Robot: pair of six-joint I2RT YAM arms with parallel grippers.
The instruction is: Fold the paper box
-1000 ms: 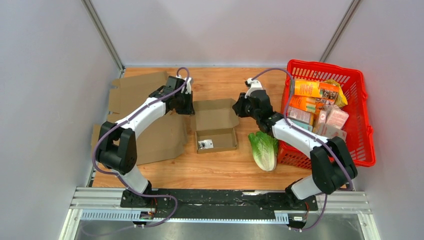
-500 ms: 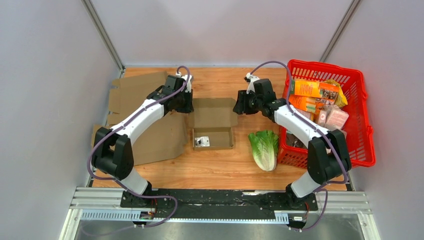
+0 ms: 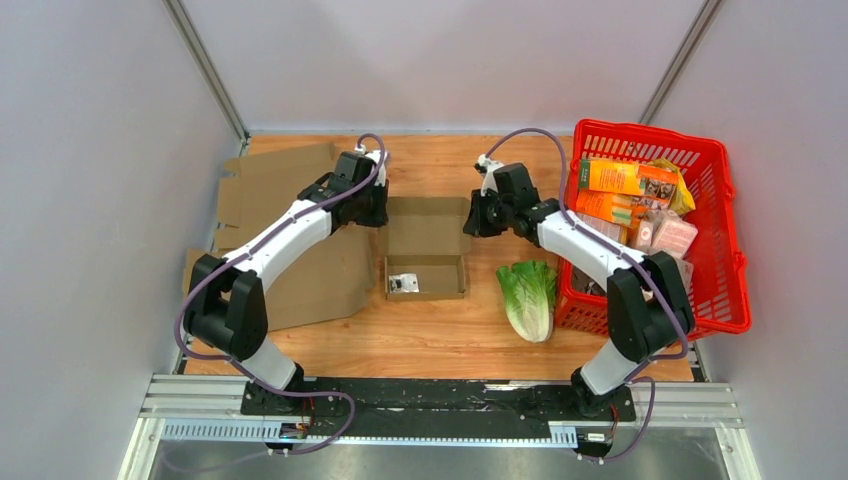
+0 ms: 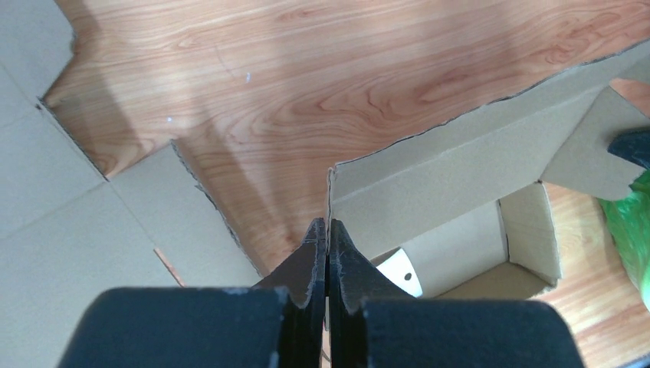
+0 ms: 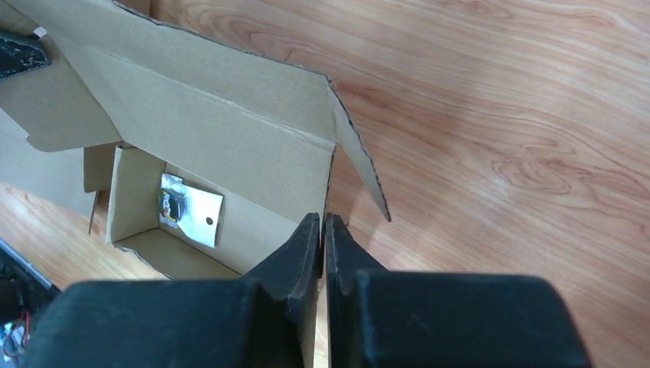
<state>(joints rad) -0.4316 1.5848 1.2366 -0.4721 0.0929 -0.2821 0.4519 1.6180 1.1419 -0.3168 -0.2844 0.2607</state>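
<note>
1. Box (image 3: 428, 250) at the middle of the table (image 3: 440, 340), tray open upward, lid flap raised along the far side. Small white packet (image 3: 404, 284) lying in the tray's left end.
2. Left gripper (image 4: 328, 224) closed to a sliver, pinching the left edge of the raised lid at its corner.
3. Right gripper (image 5: 323, 218) closed just as tight, nipping the lid's right edge at the fold where a small side tab splays outward.
4. To the left, flat cardboard sheets (image 3: 300, 270) just beside the tray; touching or not, impossible to tell.
5. To the right, a lettuce (image 3: 528, 297) near the tray's end but apart from it, lying against the red basket (image 3: 735, 260).
6. Narrow strip of wood between tray and lettuce; wider stretches of wood in front of the tray and behind the lid.
7. Orange and pink packages (image 3: 620, 178) heaped in the basket, printing too small to read; likewise the mark on the packet.
</note>
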